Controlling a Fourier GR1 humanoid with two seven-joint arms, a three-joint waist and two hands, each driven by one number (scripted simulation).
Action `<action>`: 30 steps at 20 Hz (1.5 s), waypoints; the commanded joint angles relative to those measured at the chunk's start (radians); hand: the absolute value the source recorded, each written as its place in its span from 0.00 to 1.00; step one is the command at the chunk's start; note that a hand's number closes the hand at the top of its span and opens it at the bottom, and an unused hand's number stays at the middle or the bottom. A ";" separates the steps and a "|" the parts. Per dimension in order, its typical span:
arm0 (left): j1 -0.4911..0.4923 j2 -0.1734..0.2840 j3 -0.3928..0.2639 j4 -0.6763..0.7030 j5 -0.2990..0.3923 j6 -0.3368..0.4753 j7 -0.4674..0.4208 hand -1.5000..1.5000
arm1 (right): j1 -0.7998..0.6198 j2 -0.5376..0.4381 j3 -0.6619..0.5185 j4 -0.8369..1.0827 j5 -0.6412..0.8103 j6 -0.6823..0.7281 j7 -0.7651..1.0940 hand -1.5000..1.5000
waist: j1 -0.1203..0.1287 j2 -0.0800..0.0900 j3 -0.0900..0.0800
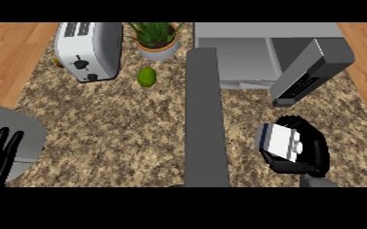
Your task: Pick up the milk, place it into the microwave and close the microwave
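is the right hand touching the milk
Touching. The head view shows the right hand with black fingers curled round the milk carton, in front of the open microwave.

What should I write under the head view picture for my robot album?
Right hand holding the milk near the open microwave; left hand resting.
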 commanded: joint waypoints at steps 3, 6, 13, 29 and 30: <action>0.009 -0.011 0.029 0.108 -0.016 -0.067 -0.087 0.00 | 0.026 0.065 0.085 -0.211 0.078 -0.134 0.137 1.00 | 0.003 0.001 0.000; -0.040 0.012 0.045 0.103 0.006 -0.039 -0.035 0.00 | -0.065 0.046 0.083 -0.194 0.137 -0.205 0.231 1.00 | 0.005 0.003 0.000; -0.006 0.020 0.066 0.112 0.003 -0.068 -0.065 0.00 | -0.337 0.067 0.069 -0.056 0.199 -0.319 0.429 1.00 | 0.014 0.003 0.000; -0.084 0.093 0.104 0.110 0.101 -0.087 0.025 0.00 | -0.892 -0.059 -0.133 0.791 0.203 -0.362 0.128 1.00 | 0.061 0.024 0.003; -0.103 0.048 0.048 0.134 0.022 -0.071 0.008 0.00 | -0.946 -0.051 -0.129 0.810 0.209 -0.377 0.174 1.00 | 0.059 0.025 0.002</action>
